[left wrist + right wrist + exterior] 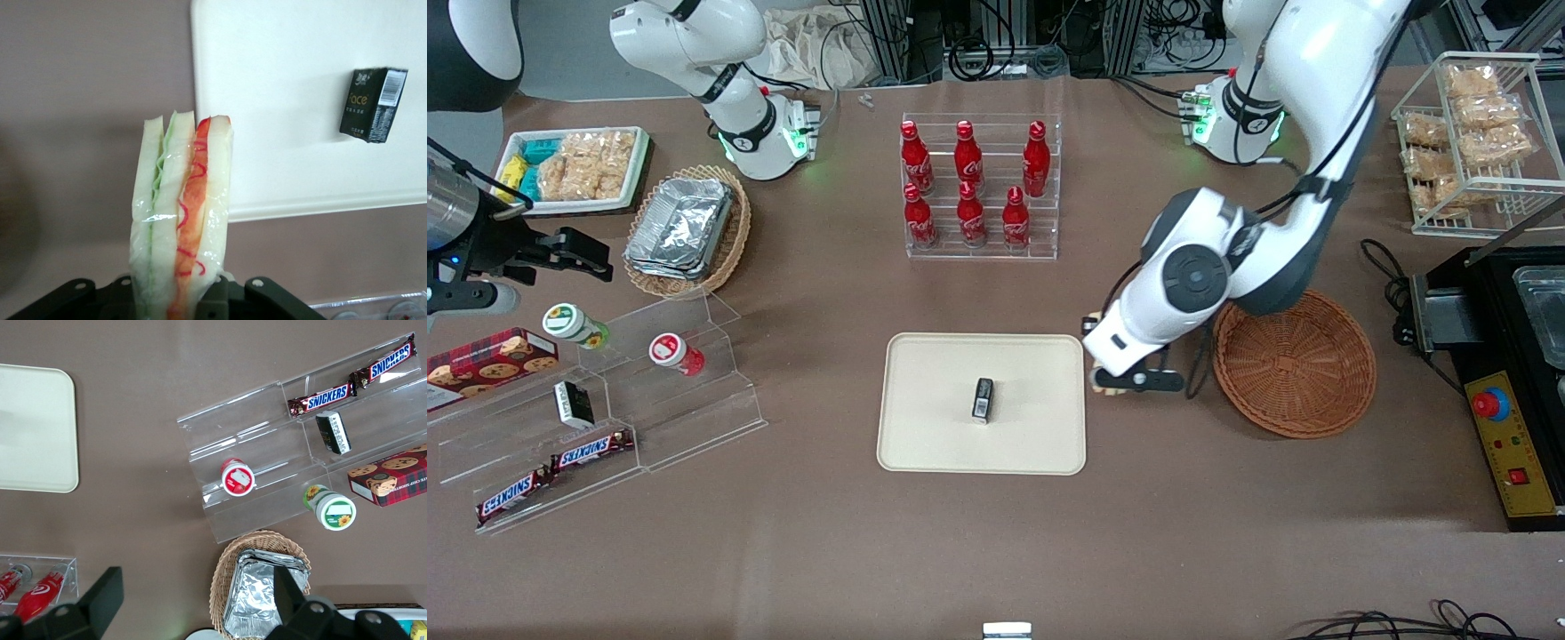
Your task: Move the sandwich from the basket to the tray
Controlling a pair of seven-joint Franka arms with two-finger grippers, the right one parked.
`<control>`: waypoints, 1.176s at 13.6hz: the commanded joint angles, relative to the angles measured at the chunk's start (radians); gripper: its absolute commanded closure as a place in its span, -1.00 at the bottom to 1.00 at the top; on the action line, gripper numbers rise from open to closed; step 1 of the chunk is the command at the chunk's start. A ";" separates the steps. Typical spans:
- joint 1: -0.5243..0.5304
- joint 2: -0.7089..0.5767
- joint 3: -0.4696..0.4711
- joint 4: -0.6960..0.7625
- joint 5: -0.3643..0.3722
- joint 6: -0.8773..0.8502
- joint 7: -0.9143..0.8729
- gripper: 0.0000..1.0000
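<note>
Left arm's tool (1136, 380) closed on the sandwich (181, 220), held above the bench (996, 551) between basket (1295, 363) and tray (925, 427), just beside the tray's rim, small black box (983, 399) on the tray

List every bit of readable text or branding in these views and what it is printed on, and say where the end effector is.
"SNICKERS": on the two candy bars in the clear acrylic stand.
"face": on the small black box lying on the tray; its smaller print and barcode are unreadable.
Coca-Cola-style script: on the red bottles, too small to read.
Cookie box, round lids, black carton: print unreadable.
End effector: shut on the sandwich, between tray and basket.
</note>
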 commanded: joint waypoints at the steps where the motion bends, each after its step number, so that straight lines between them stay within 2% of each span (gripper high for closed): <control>1: -0.053 0.125 0.005 0.118 0.047 0.025 -0.004 1.00; 4: -0.077 0.201 0.013 0.172 0.058 0.062 -0.008 1.00; 7: -0.079 0.243 0.013 0.167 0.153 0.107 -0.027 1.00; 8: -0.079 0.265 0.013 0.170 0.166 0.111 -0.037 0.82; 10: -0.079 0.279 0.013 0.167 0.190 0.168 -0.047 0.13; 11: -0.079 0.286 0.013 0.167 0.195 0.171 -0.061 -0.49; 12: -0.077 0.285 0.013 0.166 0.193 0.171 -0.067 -0.79; 13: -0.070 0.279 0.013 0.167 0.183 0.171 -0.072 -0.99; 16: -0.045 0.187 0.016 0.180 0.175 0.156 -0.113 -0.99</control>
